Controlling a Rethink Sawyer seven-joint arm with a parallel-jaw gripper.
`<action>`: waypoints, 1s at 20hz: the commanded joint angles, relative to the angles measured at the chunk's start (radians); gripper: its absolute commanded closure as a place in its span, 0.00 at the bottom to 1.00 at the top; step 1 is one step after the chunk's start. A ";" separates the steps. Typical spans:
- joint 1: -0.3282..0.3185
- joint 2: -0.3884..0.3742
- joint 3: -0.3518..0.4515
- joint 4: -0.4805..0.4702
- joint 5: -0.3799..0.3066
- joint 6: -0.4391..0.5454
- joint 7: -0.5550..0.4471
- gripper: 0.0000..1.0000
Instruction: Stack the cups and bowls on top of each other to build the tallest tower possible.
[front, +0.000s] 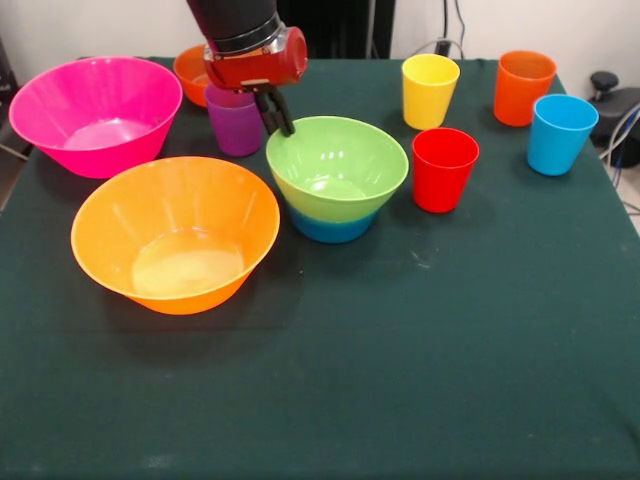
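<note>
While my claw (280, 122) hangs with its fingers close together at the far rim of the glossy green bowl (338, 165), that bowl sits nested in a blue bowl (333, 226); the purple cup (234, 122) stands just beside.

Gripper (277, 112) low, wedged between purple cup (235, 122) and green bowl (337, 167), tight both sides. Small orange bowl (190, 72) crowds behind. Pink bowl (95, 112), big orange bowl (176, 234) block one flank. Red cup (444, 168) beside green bowl, narrow gap. Near half of table (400, 380) wide open.
</note>
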 joint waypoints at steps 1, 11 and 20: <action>0.047 0.010 -0.027 0.028 -0.089 -0.043 -0.018 1.00; 0.060 0.001 -0.037 0.030 -0.087 -0.042 -0.014 1.00; 0.054 0.006 -0.030 0.030 -0.085 -0.037 -0.023 1.00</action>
